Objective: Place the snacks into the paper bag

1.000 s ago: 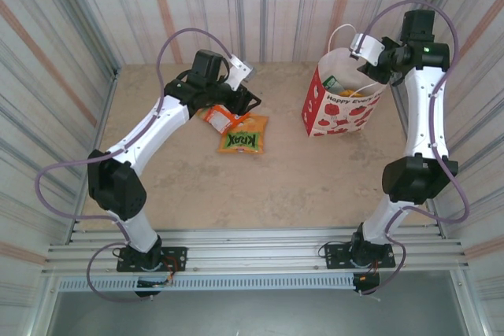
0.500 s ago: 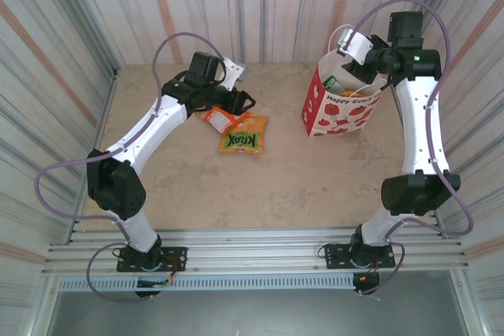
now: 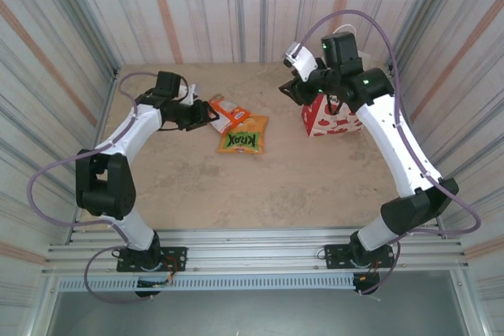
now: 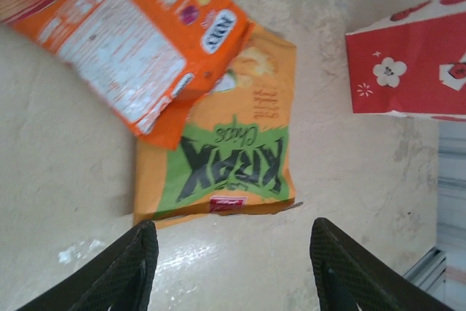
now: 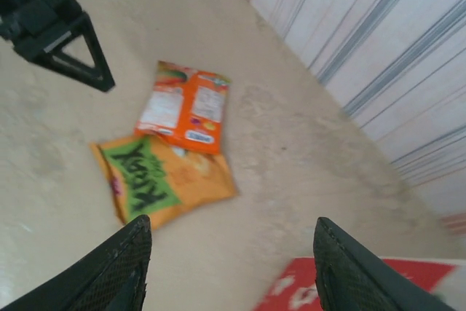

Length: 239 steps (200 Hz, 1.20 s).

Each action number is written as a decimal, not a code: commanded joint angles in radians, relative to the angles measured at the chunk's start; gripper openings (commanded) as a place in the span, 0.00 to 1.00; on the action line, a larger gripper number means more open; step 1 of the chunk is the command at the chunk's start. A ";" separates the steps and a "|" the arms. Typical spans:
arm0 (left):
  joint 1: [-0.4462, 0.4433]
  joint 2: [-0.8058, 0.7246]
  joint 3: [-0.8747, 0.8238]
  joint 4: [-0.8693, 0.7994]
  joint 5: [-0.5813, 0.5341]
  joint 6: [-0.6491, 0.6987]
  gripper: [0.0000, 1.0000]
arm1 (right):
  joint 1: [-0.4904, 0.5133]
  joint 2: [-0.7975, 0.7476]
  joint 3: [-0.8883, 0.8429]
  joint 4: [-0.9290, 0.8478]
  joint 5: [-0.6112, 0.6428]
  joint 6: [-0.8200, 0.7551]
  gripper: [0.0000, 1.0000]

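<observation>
Two snacks lie on the table's rear middle: an orange packet [image 3: 227, 112] overlapping a yellow-and-green "KRAX" packet [image 3: 245, 138]. My left gripper [image 3: 209, 116] sits low just left of them, open and empty. In the left wrist view the KRAX packet [image 4: 218, 158] lies just ahead of my gripper [image 4: 233, 256], the orange packet [image 4: 138, 41] beyond. The paper bag [image 3: 337, 118] stands at the right, partly behind my right arm. My right gripper [image 3: 288, 90] hangs open and empty left of the bag, looking down on both packets [image 5: 164, 176] and the bag's red edge [image 5: 342, 285].
Striped corrugated walls [image 3: 260, 5] close in the table on three sides. A metal rail [image 3: 252, 253] with both arm bases runs along the near edge. Bare beige tabletop [image 3: 276, 186] stretches in front of the packets and bag.
My left arm has swung back to the left, off the packets, its jaws narrowing a little. My right arm has left the bag's mouth and moved left toward the packets, jaws widening.
</observation>
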 commanded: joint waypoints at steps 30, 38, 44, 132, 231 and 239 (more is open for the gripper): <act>0.088 -0.063 -0.224 0.305 0.123 -0.322 0.58 | 0.097 0.119 -0.029 0.103 -0.032 0.340 0.62; 0.088 -0.057 -0.243 0.339 0.129 -0.348 0.58 | 0.118 0.144 -0.030 0.124 -0.030 0.346 0.62; 0.089 -0.051 -0.257 0.369 0.130 -0.370 0.58 | 0.128 0.168 -0.022 0.136 -0.025 0.359 0.63; 0.106 0.022 -0.330 0.595 -0.009 -0.509 0.56 | 0.150 0.606 0.285 0.190 0.021 0.663 0.69; 0.114 0.222 -0.203 0.620 -0.043 -0.499 0.54 | 0.187 0.931 0.508 0.246 0.085 0.750 0.74; 0.116 0.232 -0.197 0.623 -0.044 -0.499 0.54 | 0.186 0.947 0.514 0.257 0.085 0.750 0.74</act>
